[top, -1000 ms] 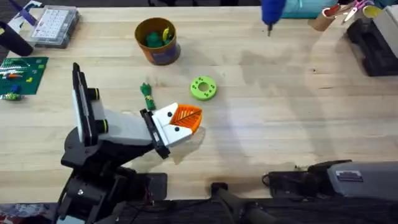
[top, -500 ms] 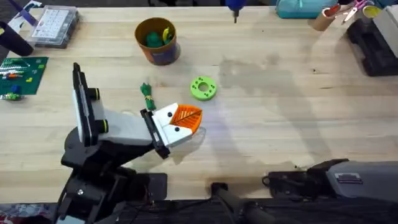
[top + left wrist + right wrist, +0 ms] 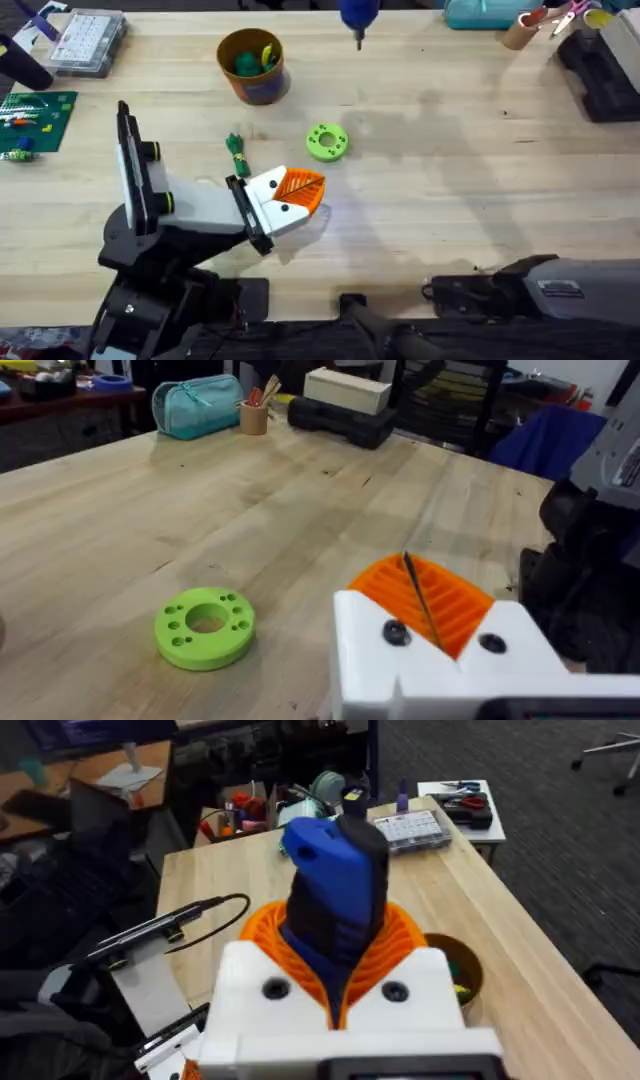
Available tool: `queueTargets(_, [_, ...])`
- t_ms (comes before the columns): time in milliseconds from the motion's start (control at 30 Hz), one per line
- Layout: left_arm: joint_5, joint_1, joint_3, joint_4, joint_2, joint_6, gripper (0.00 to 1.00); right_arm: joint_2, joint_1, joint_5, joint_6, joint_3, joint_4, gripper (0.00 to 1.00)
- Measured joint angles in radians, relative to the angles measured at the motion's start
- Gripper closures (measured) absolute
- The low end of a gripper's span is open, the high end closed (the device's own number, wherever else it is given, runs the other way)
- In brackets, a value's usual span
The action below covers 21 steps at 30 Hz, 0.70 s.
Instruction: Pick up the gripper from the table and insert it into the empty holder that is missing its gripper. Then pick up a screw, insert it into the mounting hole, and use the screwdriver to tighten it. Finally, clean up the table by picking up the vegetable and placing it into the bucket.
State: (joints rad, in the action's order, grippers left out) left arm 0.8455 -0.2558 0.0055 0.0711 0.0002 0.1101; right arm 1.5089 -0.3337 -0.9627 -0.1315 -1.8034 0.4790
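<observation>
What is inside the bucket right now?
In the overhead view the bucket holds a green item and something yellow towards its right wall. Its rim hides the bottom, so anything beneath them cannot be seen. The vegetable lies on the table, not inside.

Pale wooden table (image 3: 480,180) with visible plank seams, evenly lit from above, soft shadows across its middle. On it near its far edge, a teal pouch (image 3: 197,405), a cup of pens (image 3: 254,415) and a black case (image 3: 345,420). Dark grey carpet (image 3: 560,830) below, with a small side table (image 3: 470,808) carrying tools and a dim desk (image 3: 110,765) behind.
</observation>
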Motion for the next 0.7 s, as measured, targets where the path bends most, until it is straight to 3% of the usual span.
queueTargets(167, [0.000,0.000,0.000,0.000,0.000,0.000,0.983,-0.065,-0.026,-0.001,-0.019,0.063,-0.041,0.975])
queueTargets(267, [0.000,0.000,0.000,0.000,0.000,0.000,0.983,-0.135,-0.044,-0.005,-0.018,0.148,-0.146,0.975])
queueTargets(467, [0.000,0.000,0.000,0.000,0.000,0.000,0.982,-0.247,-0.063,-0.023,0.073,0.373,-0.478,0.976])
queueTargets(700, [0.000,0.000,0.000,0.000,0.000,0.000,0.983,-0.243,-0.138,-0.028,0.242,0.593,-0.866,0.976])
